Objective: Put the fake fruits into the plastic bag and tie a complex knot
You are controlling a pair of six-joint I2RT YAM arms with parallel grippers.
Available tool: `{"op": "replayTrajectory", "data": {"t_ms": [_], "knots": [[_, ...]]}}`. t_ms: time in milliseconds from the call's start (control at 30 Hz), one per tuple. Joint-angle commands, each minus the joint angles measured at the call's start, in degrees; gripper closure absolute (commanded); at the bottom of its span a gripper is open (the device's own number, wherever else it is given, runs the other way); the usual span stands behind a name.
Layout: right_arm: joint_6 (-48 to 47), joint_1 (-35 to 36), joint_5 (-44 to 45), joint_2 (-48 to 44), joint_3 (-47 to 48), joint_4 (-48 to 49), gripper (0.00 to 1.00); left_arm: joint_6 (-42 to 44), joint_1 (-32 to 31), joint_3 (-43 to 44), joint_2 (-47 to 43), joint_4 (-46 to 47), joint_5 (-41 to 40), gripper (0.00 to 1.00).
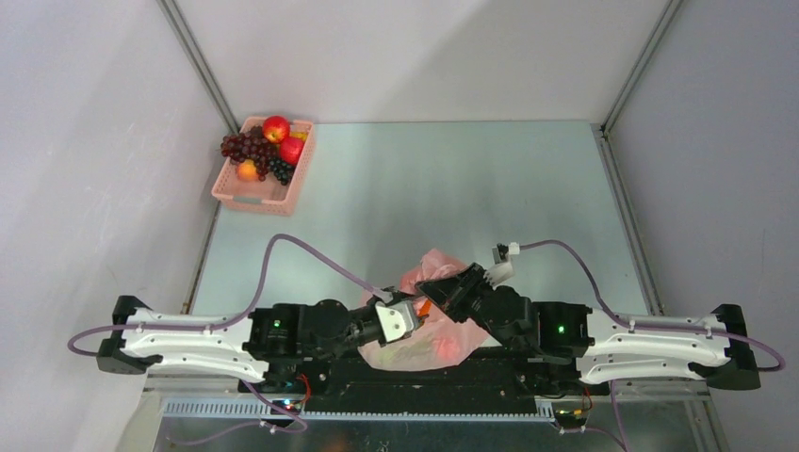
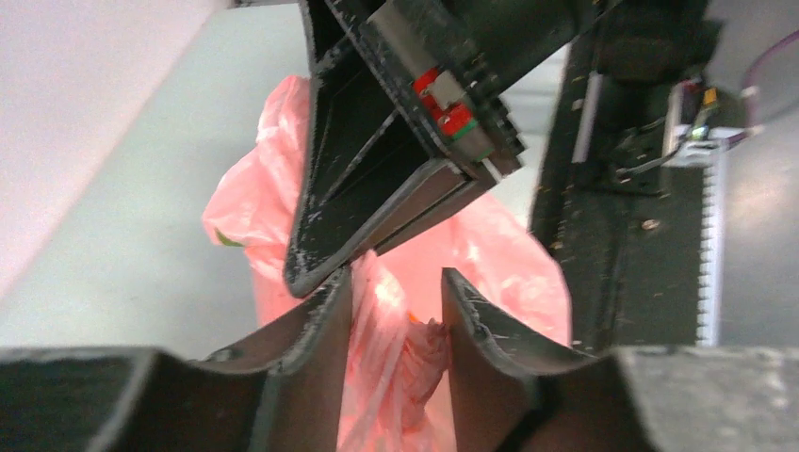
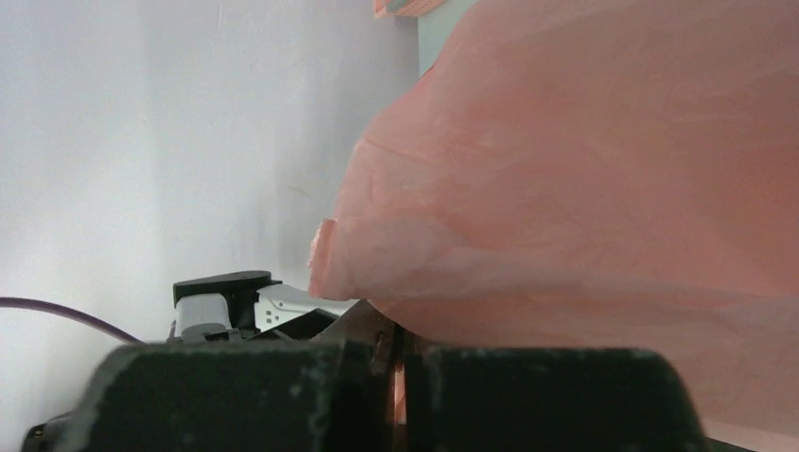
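The plastic bag (image 1: 443, 344) lies crumpled at the near edge between my two grippers, with red and green fruit shapes showing dimly through its film. My left gripper (image 1: 421, 314) is open, and a twisted strand of the bag (image 2: 424, 348) hangs between its fingers (image 2: 320, 330). My right gripper (image 1: 429, 285) is shut on a thin fold of the bag (image 3: 565, 188), pink showing in its slit (image 3: 396, 344). Its shut fingers (image 2: 377, 188) hang just beside my left gripper (image 2: 396, 282). More fake fruits, a red apple (image 1: 275, 128) and grapes (image 1: 243, 146), sit far off.
A pink lattice basket (image 1: 247, 196) holds those fruits at the table's far left corner, by the left wall. Purple cables (image 1: 292, 245) loop over the table from both arms. Grey walls close in the table on three sides.
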Motion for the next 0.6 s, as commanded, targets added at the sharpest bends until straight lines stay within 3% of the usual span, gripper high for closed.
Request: {"op": "replayTrajectory", "data": {"t_ms": [0, 67, 300, 433, 567], "knots": [[-0.42, -0.07, 1.35, -0.26, 0.18, 1.59, 1.0, -3.75, -0.81, 3.78, -3.0, -1.73, 3.45, 0.45], [-0.66, 0.06, 1.82, -0.25, 0.18, 1.69, 1.0, -5.25, -0.81, 4.52, -4.64, -4.28, 3.23, 0.32], [-6.22, 0.12, 3.24, -0.68, 0.18, 3.03, 1.0, -15.16, -0.62, 10.08, -11.15, -13.17, -1.95, 0.08], [-19.77, -0.34, 1.34, -0.57, 0.11, 11.89, 1.0, -24.01, 4.34, 15.39, -10.53, -22.1, -1.52, 0.05], [-33.85, -1.59, -4.53, -1.36, 0.09, 17.99, 1.0, -30.74, 11.72, 14.99, -11.78, -20.62, 5.49, 0.05]]}}
